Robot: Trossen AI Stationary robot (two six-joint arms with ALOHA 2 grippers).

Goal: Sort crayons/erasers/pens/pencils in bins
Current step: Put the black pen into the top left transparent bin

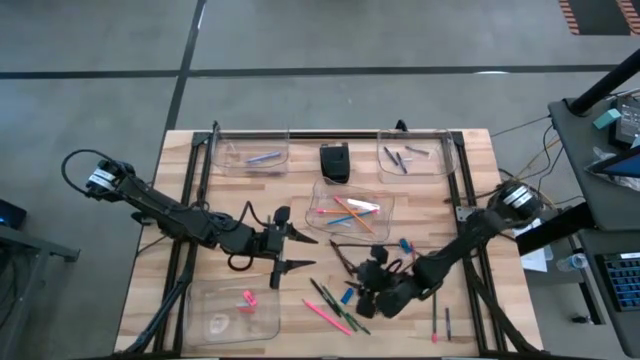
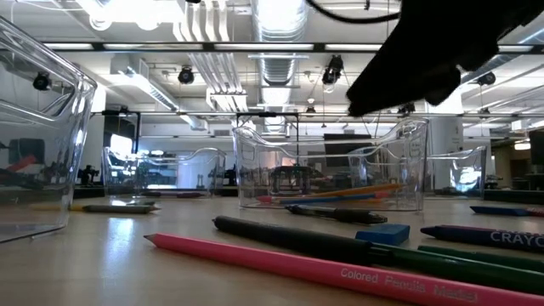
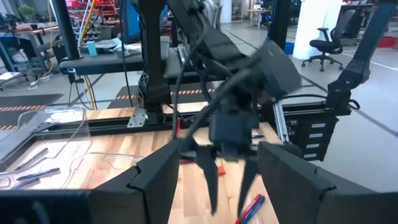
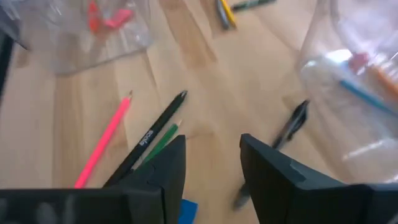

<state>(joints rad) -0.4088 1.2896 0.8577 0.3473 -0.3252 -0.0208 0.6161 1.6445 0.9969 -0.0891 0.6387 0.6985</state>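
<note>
My right gripper [image 4: 211, 171] partly open, empty, over pink pencil [image 4: 104, 140] — overhead alone shows four bins [image 1: 253, 153], my left gripper [image 1: 300, 252] open, empty.

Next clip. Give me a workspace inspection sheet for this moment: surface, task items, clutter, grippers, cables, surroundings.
Surface: wooden table, bare between items.
Job's things: centre bin holds coloured pencils; near-left bin holds pink erasers; pink pencil, blue eraser and others loose.
Clutter: black box between the far bins.
Grippers: left gripper open above bare wood; right gripper open, empty, over the loose sticks.
Cables: black loop by left arm base.
Surroundings: office chair, concrete floor.
</note>
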